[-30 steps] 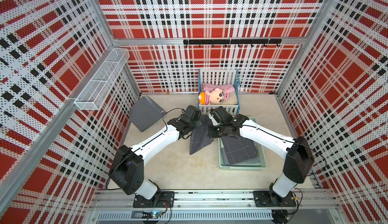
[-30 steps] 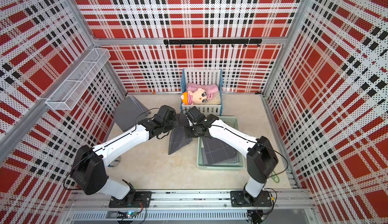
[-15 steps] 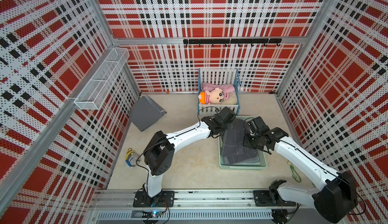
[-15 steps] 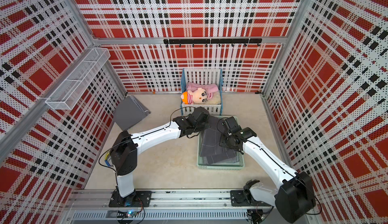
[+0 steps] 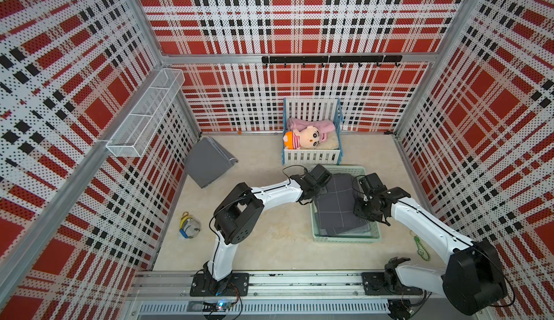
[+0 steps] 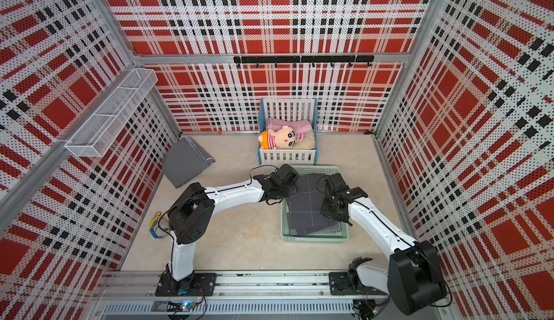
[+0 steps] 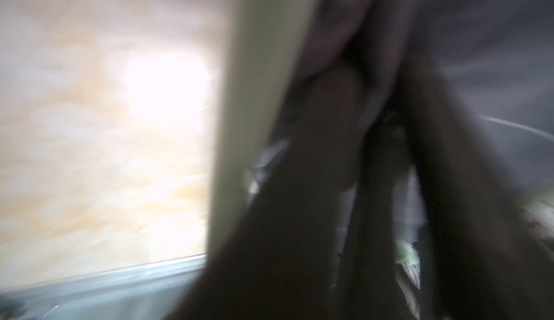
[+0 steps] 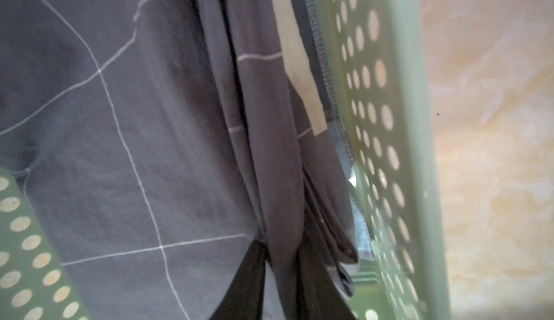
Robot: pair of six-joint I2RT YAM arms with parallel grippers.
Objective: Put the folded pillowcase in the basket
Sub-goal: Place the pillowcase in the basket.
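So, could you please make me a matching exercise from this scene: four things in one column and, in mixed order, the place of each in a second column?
Things:
1. folded pillowcase
2. doll
3. wire-mesh shelf
4. black hook rail

Places:
A. on the back wall
B. in the white crib
C. in the green basket
D. on the robot's left side wall

Pairs: 1-C, 2-B, 3-D, 4-A.
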